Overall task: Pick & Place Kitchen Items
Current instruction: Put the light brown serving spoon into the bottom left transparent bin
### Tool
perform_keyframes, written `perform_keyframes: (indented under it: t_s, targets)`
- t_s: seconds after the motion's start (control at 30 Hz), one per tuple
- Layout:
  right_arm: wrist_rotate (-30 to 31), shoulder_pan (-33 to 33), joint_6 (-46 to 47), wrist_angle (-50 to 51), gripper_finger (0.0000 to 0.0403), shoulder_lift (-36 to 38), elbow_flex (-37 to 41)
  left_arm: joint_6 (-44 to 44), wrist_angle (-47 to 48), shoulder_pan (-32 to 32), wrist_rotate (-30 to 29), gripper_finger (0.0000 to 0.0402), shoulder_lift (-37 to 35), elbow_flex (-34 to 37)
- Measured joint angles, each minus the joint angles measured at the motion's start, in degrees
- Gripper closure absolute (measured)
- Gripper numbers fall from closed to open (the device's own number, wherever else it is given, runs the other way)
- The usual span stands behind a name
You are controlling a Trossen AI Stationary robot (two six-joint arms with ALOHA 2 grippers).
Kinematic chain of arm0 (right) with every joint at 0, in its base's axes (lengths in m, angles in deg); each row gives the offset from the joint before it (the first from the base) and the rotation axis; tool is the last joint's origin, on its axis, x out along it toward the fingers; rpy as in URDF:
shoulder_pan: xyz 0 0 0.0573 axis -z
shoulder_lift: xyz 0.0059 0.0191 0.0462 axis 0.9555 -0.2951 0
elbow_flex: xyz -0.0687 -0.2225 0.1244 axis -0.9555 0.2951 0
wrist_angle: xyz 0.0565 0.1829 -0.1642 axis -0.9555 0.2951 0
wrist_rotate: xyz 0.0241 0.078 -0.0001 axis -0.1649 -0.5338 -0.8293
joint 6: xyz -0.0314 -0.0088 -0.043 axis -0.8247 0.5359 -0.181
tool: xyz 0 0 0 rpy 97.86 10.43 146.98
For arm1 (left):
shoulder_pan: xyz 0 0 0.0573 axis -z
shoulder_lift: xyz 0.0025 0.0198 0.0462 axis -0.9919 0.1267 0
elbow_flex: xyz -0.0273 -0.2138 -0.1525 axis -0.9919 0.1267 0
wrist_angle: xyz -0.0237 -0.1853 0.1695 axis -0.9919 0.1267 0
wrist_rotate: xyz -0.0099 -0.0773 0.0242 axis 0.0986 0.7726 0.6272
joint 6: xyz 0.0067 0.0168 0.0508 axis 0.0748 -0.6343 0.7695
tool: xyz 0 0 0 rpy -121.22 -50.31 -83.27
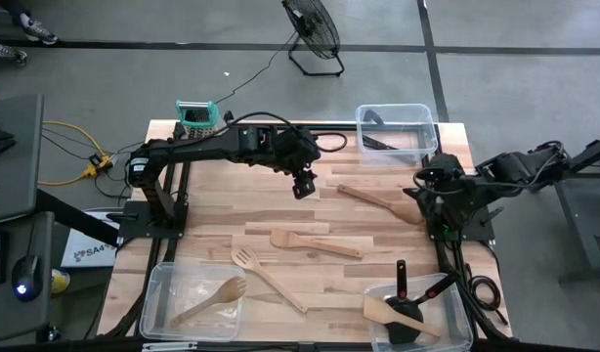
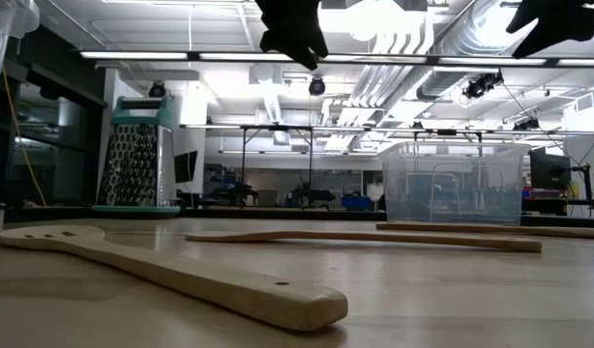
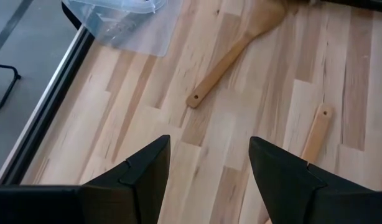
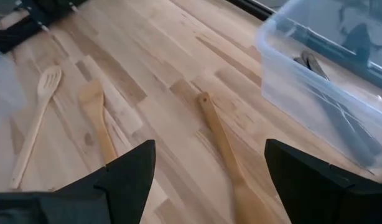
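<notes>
The left end effector (image 1: 302, 186) hangs above the pale butcher-block worktop (image 1: 212, 196), its two dark fingers (image 3: 141, 174) spread wide with nothing between them. Taking the metal box grater with the teal top (image 1: 195, 116) as the marker, in the far-left corner of the worktop, this end effector sits to the right of the grater and a little nearer the front edge, over bare wood.

The right end effector (image 1: 418, 187) hovers much farther right of the grater, close to the right edge, fingers (image 4: 125, 171) also wide apart and empty. Just beside it lies a pale wooden spatula with a long handle (image 1: 378, 199), flat on the wood.

Farther out, nearer the front than the grater, a pale wooden flat spatula (image 1: 315, 242) lies mid-worktop, and just in front of it a pale wooden slotted turner (image 1: 269, 278) lies on a slant.

A clear plastic bin (image 1: 396, 130) stands along the same far edge as the grater, well to its right, with thin dark-handled tools (image 1: 380, 145) inside. A second clear bin (image 1: 159, 303) stands at the front-left corner, straight forward of the grater, holding a pale wooden spoon (image 1: 210, 299). A third clear bin (image 1: 458, 308), diagonally opposite the grater, holds a black turner (image 1: 404, 313) and a pale wooden spatula (image 1: 398, 313).
</notes>
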Motion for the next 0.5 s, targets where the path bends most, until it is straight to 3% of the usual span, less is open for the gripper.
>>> perform_keyframes:
  t_s: [0.13, 0.37, 0.5]
  targets:
    - [-0.98, 2.46, -4.47, -6.58, 0.0109, 0.32, 3.49, -0.85, -0.18, 0.0, -0.01, 0.0187, 0.0, 0.0]
    - [-9.49, 9.2, -11.15, -17.48, 0.0109, -0.1, 12.41, -3.02, -0.05, 0.0, -0.01, 0.0187, 0.0, 0.0]
    - [-11.72, 15.42, -10.76, -18.07, 0.0109, -0.68, 15.52, -4.6, -0.06, 0.0, -0.03, 0.0187, 0.0, 0.0]
